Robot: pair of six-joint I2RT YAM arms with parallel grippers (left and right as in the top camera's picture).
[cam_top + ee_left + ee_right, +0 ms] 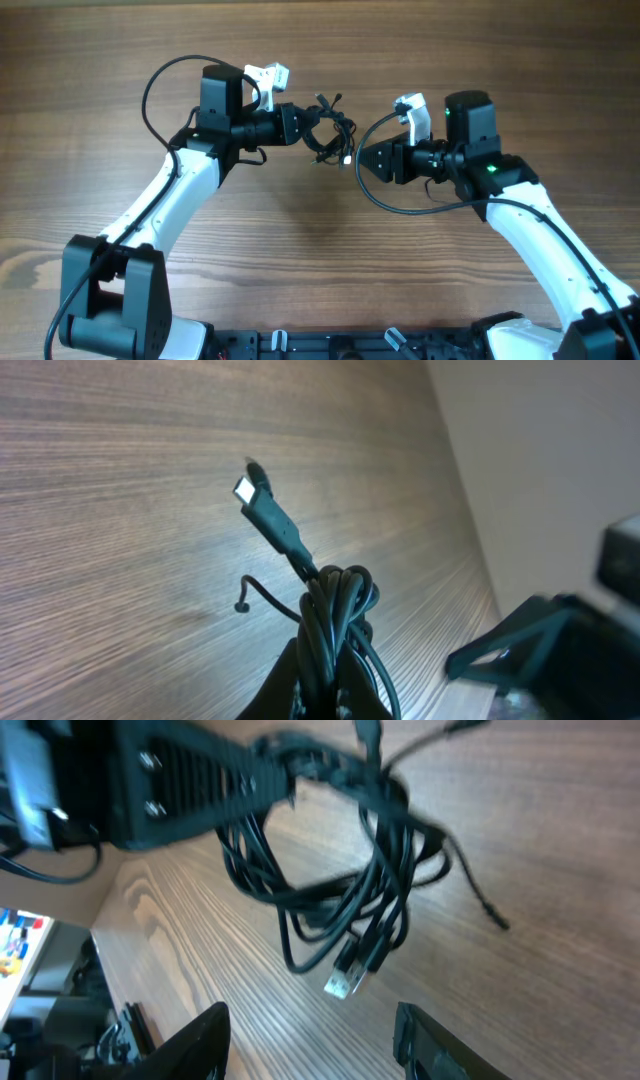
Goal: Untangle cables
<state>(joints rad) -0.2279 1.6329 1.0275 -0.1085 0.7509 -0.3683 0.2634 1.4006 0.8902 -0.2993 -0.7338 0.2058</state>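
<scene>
The cables [333, 135] are a knotted bundle of thin black cords held above the table at back centre. My left gripper [303, 124] is shut on the bundle; in the left wrist view the cords [335, 610] run up from between the fingers [325, 695] and a plug [262, 503] sticks out. My right gripper [365, 162] is open and empty, just right of and below the bundle. In the right wrist view the loops [345, 870] hang in front of its spread fingers [315, 1035], with a silver plug end [340, 982] nearest.
The wooden table [320, 260] spans the view. Thicker black arm cables loop beside each arm [160, 85] [400, 205]. The arm bases sit along the front edge [330, 345].
</scene>
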